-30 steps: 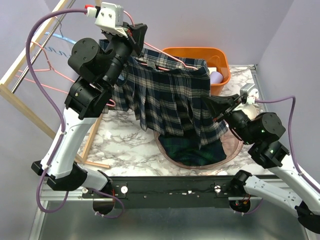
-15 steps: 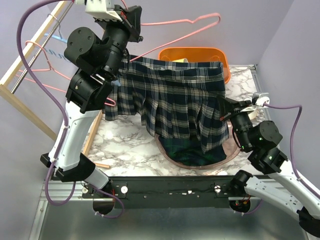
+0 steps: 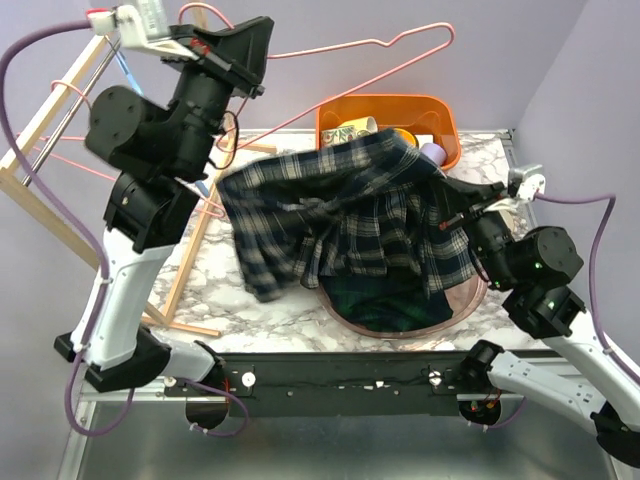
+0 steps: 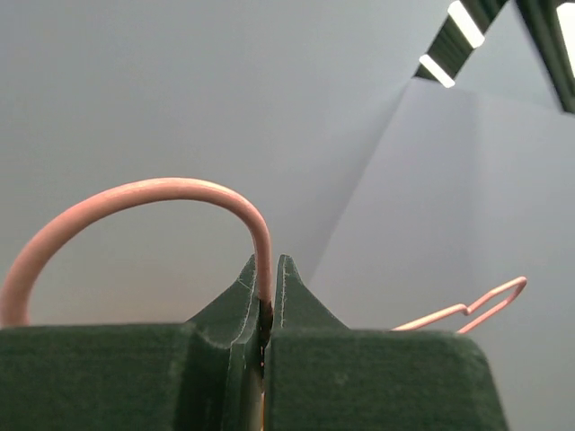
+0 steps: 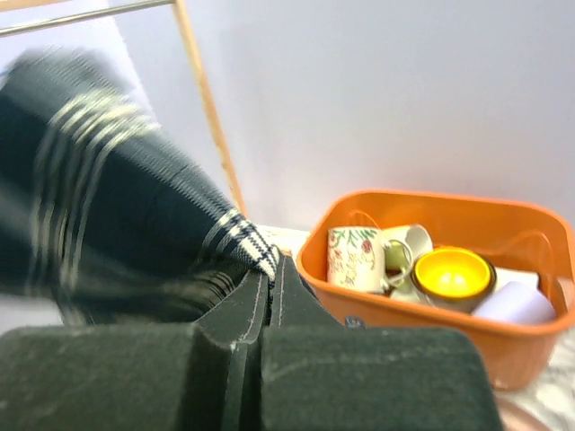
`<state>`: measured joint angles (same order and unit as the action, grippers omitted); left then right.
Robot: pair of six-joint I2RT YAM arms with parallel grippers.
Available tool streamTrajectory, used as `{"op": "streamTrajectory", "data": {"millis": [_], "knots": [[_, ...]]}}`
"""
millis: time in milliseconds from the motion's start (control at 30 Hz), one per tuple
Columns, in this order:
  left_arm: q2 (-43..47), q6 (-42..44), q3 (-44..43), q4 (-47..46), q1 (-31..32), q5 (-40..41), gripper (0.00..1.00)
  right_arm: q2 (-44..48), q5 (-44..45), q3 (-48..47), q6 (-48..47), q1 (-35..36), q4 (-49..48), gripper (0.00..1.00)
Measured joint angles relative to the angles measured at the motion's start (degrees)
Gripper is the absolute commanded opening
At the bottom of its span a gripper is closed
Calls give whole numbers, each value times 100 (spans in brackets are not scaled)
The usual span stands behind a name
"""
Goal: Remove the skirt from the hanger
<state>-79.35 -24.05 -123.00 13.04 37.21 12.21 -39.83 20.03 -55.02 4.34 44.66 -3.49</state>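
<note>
The dark plaid skirt (image 3: 340, 215) hangs free of the pink wire hanger (image 3: 380, 45) and droops over the table, blurred at its left end. My left gripper (image 3: 262, 62) is shut on the hanger's hook (image 4: 256, 238) and holds the bare hanger high above the skirt. My right gripper (image 3: 455, 205) is shut on the skirt's right edge (image 5: 256, 251), holding that corner up beside the orange bin. The skirt's lower part sags toward the pink basin.
An orange bin (image 3: 445, 150) with a mug (image 5: 355, 256), a yellow bowl (image 5: 449, 274) and other cups stands at the back right. A pink basin (image 3: 470, 310) holding dark cloth sits at the front centre. A wooden rack (image 3: 45, 210) with more hangers stands at the left.
The left gripper has lifted the hanger up and away; the skirt has slipped off it and dropped, its left end falling. The right gripper has kept hold of the skirt's edge.
</note>
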Motion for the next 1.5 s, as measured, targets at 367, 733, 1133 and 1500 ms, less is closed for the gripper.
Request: {"op": "streamTrajectory", "data": {"millis": [367,733,1133,1500], "knots": [[654,-990,184,-734,-2,-671,0,-1617,-562,-2044,-542,0,219,1],[1740,-935,1067,-776,-2,-828,0,-2597,-562,-4249,-1071,-2,-177,1],[2308,-734,1375,-695,-2,-1272,0,-2933,-164,-5357,-1816,-7,-221,1],[2468,-328,1665,-245,-2,-1572,0,-2855,59,-5366,-2516,-7,131,1]]}}
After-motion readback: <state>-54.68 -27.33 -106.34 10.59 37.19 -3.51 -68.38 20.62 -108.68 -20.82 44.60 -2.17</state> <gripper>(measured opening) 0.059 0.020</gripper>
